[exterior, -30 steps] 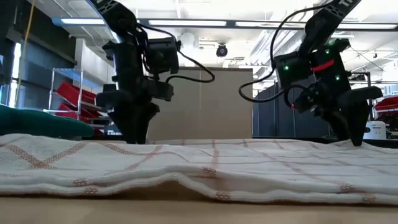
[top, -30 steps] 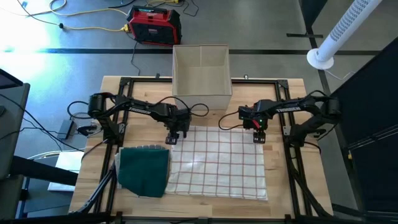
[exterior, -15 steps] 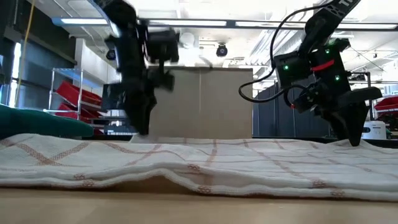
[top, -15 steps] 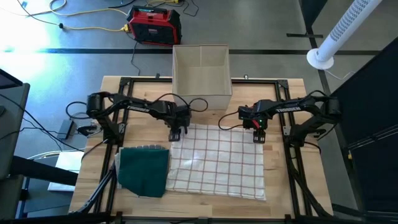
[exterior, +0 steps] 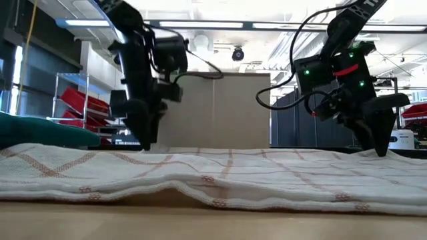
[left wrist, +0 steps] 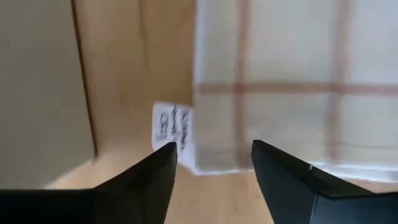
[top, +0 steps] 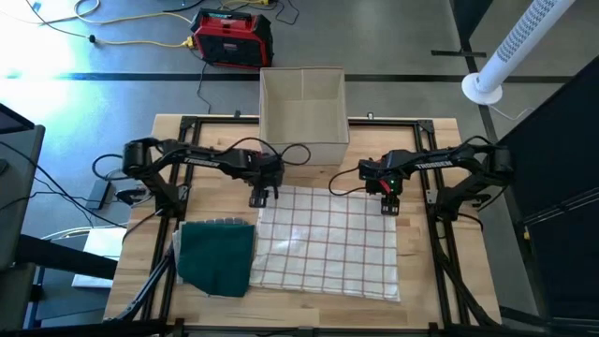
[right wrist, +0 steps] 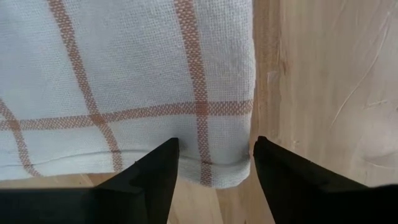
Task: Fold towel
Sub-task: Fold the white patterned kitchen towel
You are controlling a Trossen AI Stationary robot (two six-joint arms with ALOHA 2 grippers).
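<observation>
The towel (top: 328,241) lies flat mid-table. I've slid my left gripper (top: 259,196) back to its far left corner, fingers spread astride it; the right gripper (top: 388,207) waits spread over the far right corner. Both look ready to pinch.

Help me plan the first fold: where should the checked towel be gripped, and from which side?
Grip the checked towel by its two far corners, from above: it lies flat, so only edges offer a pinch. The open left gripper and open right gripper each hang over one, by the box.
</observation>
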